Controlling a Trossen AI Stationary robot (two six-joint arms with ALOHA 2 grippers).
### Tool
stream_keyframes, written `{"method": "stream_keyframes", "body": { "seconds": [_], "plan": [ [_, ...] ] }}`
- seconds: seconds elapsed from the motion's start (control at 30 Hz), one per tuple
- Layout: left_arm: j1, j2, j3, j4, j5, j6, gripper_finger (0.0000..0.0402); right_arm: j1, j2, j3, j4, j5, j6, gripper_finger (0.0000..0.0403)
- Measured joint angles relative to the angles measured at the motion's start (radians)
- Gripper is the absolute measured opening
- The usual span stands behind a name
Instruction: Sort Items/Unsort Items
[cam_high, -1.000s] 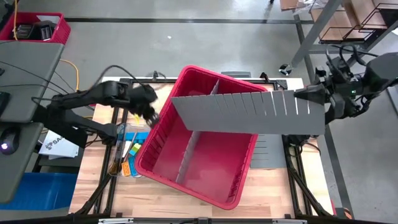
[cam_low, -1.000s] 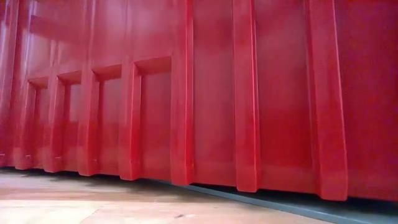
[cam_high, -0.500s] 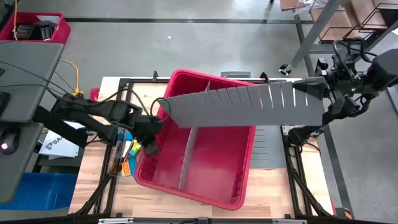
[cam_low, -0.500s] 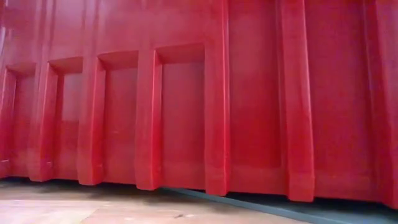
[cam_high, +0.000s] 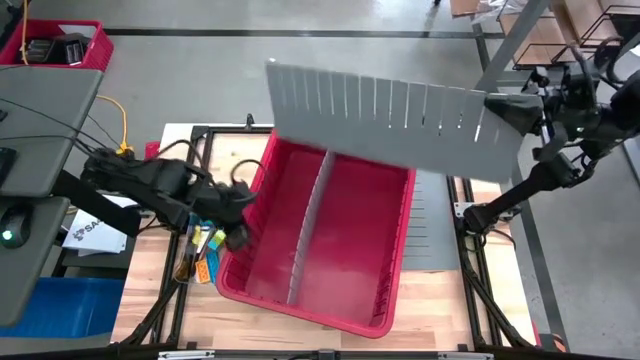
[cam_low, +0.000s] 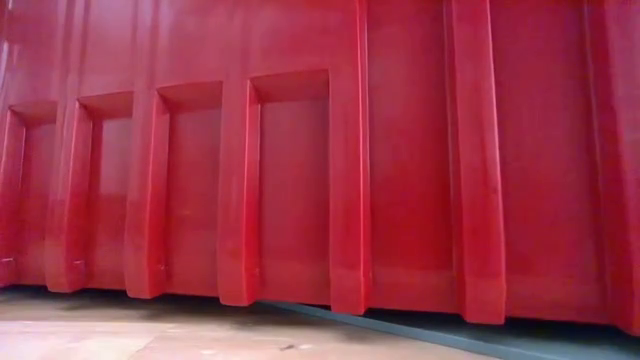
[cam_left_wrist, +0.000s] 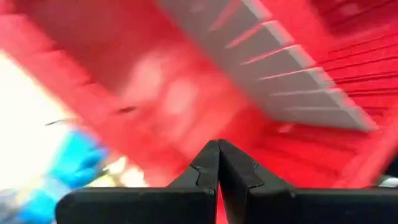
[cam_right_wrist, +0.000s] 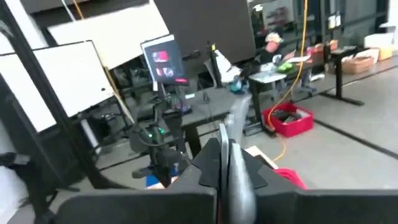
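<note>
Grey slotted divider panel (cam_high: 390, 120): raised higher than a second ago, now over the table's far edge, clamped at its end in the right gripper (cam_high: 497, 106), fingers (cam_right_wrist: 225, 163) together on it.
Red bin (cam_high: 330, 290): squarer to the table than before; one divider remains inside.
Left gripper (cam_high: 238, 236): fingers (cam_left_wrist: 205, 171) together, empty, moved level beside the bin's left wall.
Items (cam_high: 203, 250): coloured blocks and dark sticks, clustered near the table's left edge, partly hidden by the left arm.
Low view: filled by the bin wall.
</note>
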Motion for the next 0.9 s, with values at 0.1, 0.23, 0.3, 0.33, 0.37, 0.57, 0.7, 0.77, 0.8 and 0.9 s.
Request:
{"method": "stream_keyframes", "body": {
  "seconds": [0.1, 0.23, 0.3, 0.33, 0.37, 0.57, 0.7, 0.77, 0.8, 0.9],
  "plan": [
    [0.001, -0.002, 0.031, -0.194, -0.019, 0.003, 0.0000, 0.000, 0.000, 0.000, -0.004, 0.027, -0.014, 0.0000],
    [0.002, -0.019, -0.043, -0.152, 0.081, 0.002, 0.0000, 0.000, 0.000, -0.001, -0.004, 0.030, -0.018, 0.0000],
    [0.001, -0.007, -0.098, -0.186, 0.138, -0.008, 0.0000, 0.000, 0.002, -0.001, 0.002, 0.030, -0.018, 0.0000],
    [-0.006, -0.005, -0.136, -0.180, 0.172, -0.005, 0.0000, 0.000, 0.003, -0.001, 0.003, 0.028, -0.015, 0.0000],
    [-0.015, -0.002, -0.174, -0.167, 0.202, -0.019, 0.0000, 0.000, 0.004, -0.001, 0.006, 0.027, -0.015, 0.0000],
    [-0.093, 0.012, -0.282, -0.035, 0.257, -0.109, 0.0000, 0.000, 0.009, -0.001, 0.021, 0.023, -0.015, 0.0000],
    [-0.140, 0.008, -0.283, 0.160, 0.273, -0.134, 0.0000, 0.000, 0.009, -0.001, 0.027, 0.028, -0.022, 0.0000],
    [-0.153, 0.012, -0.282, 0.250, 0.268, -0.151, 0.0000, 0.000, 0.008, -0.001, 0.028, 0.039, -0.023, 0.0000],
    [-0.154, 0.013, -0.282, 0.277, 0.265, -0.153, 0.0000, 0.000, 0.008, -0.001, 0.028, 0.049, -0.023, 0.0000],
    [-0.156, 0.019, -0.281, 0.370, 0.259, -0.156, 0.0000, 0.000, 0.008, -0.001, 0.028, 0.058, -0.022, 0.0000]
  ]
}}
